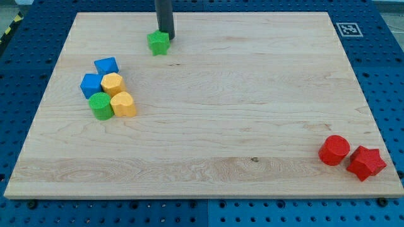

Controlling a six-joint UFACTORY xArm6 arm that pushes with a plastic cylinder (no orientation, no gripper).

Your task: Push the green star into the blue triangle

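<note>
Tip: our tip (166,35) sits at the green star's one-o'clock edge, touching it or just shy of it; we carry a bare rod with no jaws, so nothing opens, closes or holds.
Green star: the green star (158,43) lies near the board's twelve-o'clock edge, towards the view's left of centre, standing alone.
Why we stand there: with the rod on the star's far side from the cluster, a push would send it towards seven or eight o'clock, which is where the target lies, we judge.
Blue triangle: we take the upper blue block (106,65) to be the blue triangle, though its shape is hard to read; it is well apart from the star, at about eight o'clock from it.
Cluster: a second blue block (91,84) sits at seven o'clock of the first, a yellow block (113,83) just beside both, another yellow block (124,104) below that, and a green cylinder (100,106) at the cluster's six o'clock; all packed touching.
Risk: we judge a push too low would strike a yellow block first.
Far corner: a red cylinder (333,150) and red star (366,162) rest side by side at the board's (252,113) four o'clock, out of play.
</note>
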